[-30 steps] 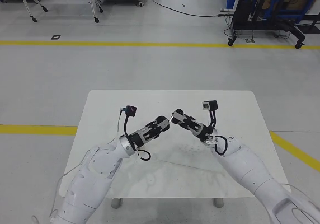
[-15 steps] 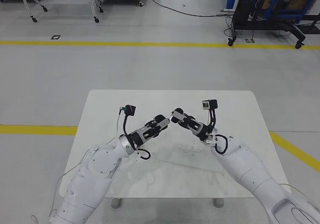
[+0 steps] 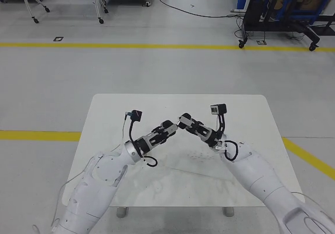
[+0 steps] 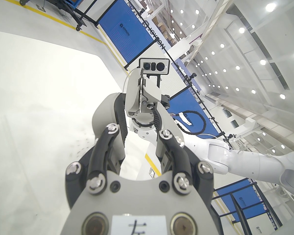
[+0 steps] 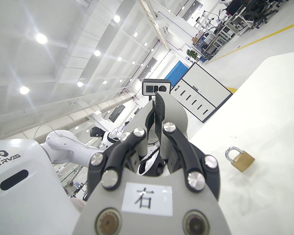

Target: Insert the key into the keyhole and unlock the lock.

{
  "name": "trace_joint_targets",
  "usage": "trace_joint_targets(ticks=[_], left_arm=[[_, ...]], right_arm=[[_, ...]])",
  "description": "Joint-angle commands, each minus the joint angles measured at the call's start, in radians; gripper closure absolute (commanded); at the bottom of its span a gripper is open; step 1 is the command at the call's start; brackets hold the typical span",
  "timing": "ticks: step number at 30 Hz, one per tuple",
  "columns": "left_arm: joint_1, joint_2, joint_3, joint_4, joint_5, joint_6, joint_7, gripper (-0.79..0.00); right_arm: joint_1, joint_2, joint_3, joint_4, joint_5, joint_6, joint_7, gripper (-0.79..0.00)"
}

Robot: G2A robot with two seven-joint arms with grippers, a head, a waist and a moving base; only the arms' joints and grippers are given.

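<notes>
Top view: the left gripper (image 3: 168, 126) and the right gripper (image 3: 183, 121) hang nose to nose above the middle of the white counter (image 3: 243, 117), tips very close. I cannot tell whether they touch.

In the right wrist view the right jaws are clenched, pad against pad. Whether a key sits pinched between them is too small to make out. In the left wrist view the left jaws are released and partly open, with the right gripper's tip just in front of the gap.

The brass padlock (image 5: 240, 158) lies flat on the counter with its shackle apparently closed. It sits below the raised grippers, off to one side of the right one, and neither touches it. Its long axis runs from shackle to body along the counter top; the keyhole end is not discernible.

The right arm looks the nearer one — and the lock probably needs lifting or steadying before any key can line up with that axis.
</notes>
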Motion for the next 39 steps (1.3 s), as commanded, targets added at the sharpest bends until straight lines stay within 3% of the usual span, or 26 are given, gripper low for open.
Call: trace_joint_targets(ticks=[1,4,13,16,38,39], left_arm=[[-0.001,0.0,0.003,0.001,-0.001,0.002,-0.002,-0.246],[-0.003,0.0,0.006,0.003,-0.004,0.005,-0.004,-0.24],[-0.004,0.003,0.007,0.002,0.002,0.023,0.001,-0.117],[-0.005,0.003,0.008,0.001,0.009,0.03,0.004,0.0],[0.001,0.008,-0.003,-0.005,0.003,0.031,0.039,0.0],[0.001,0.008,-0.003,-0.005,0.004,0.03,0.038,-0.102]], right_arm=[[0.001,-0.002,0.002,0.004,0.0,0.0,0.003,0.0],[0.002,-0.006,0.003,0.009,-0.006,0.003,0.005,0.0],[0.0,-0.014,0.011,0.014,-0.022,0.006,0.011,0.0],[-0.002,-0.016,0.015,0.013,-0.026,0.008,0.014,0.0],[-0.021,-0.023,0.05,0.01,-0.026,0.012,0.051,0.0],[-0.022,-0.023,0.052,0.009,-0.026,0.013,0.053,0.0]])
